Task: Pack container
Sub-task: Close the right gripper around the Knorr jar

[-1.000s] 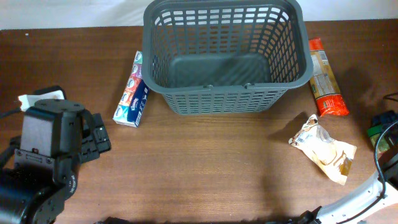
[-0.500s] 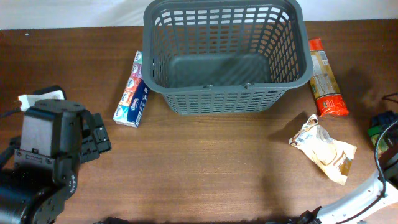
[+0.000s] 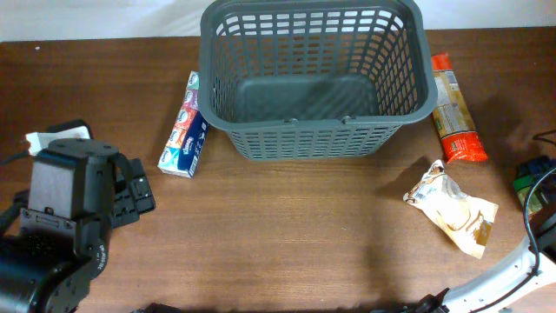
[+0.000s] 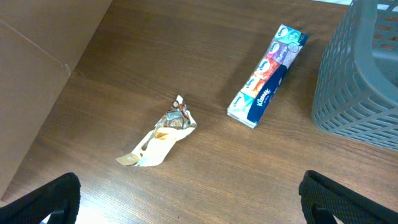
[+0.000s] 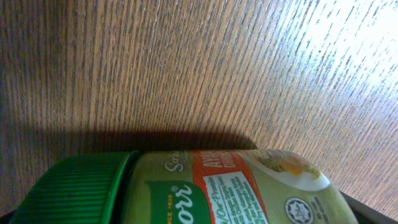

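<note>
Overhead: no change over the last second, container (image 3: 317,139) sits empty far-centre on the worktop (image 3: 287,226), so packing hasn't started; left wrist: left hand (image 4: 194,202) apart, idle near the tissue pack (image 4: 267,78); right wrist: jar (image 5: 205,193) close up, right hand's state can't tell.

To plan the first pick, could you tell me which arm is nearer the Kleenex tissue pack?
Left. The left arm sits close by, on the near left of the tissue pack; the right arm is far off, on the other side of the basket.
</note>
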Robot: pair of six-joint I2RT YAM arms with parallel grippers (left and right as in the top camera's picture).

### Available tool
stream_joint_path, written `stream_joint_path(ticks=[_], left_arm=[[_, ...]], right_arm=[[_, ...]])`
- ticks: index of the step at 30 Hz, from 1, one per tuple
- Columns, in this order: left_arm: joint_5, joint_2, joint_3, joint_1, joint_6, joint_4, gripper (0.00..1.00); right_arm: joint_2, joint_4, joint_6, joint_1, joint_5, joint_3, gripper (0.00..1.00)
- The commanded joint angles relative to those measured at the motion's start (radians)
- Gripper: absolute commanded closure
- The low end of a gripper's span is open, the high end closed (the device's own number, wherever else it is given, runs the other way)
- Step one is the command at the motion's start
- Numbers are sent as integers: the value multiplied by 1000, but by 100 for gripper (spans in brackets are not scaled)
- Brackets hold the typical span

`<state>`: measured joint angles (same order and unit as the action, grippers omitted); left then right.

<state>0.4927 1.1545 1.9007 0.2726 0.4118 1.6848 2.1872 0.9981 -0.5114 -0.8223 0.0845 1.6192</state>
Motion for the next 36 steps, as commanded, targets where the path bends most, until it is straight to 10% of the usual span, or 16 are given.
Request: stream_joint_path(ticks=[1,15,24,36], left_arm=[[-7,2,-2,-5,6,2,0],[-7,2,-2,-5,6,2,0],[-7,2,-2,-5,6,2,0],[-7,2,-2,-5,6,2,0]], right_arm=[[43,0,6,-3,12,-11,0],[43,0,6,-3,-3,-11,40],[43,8,6,-3,-7,-11,96],[35,117,7,-3,-32,134,96]])
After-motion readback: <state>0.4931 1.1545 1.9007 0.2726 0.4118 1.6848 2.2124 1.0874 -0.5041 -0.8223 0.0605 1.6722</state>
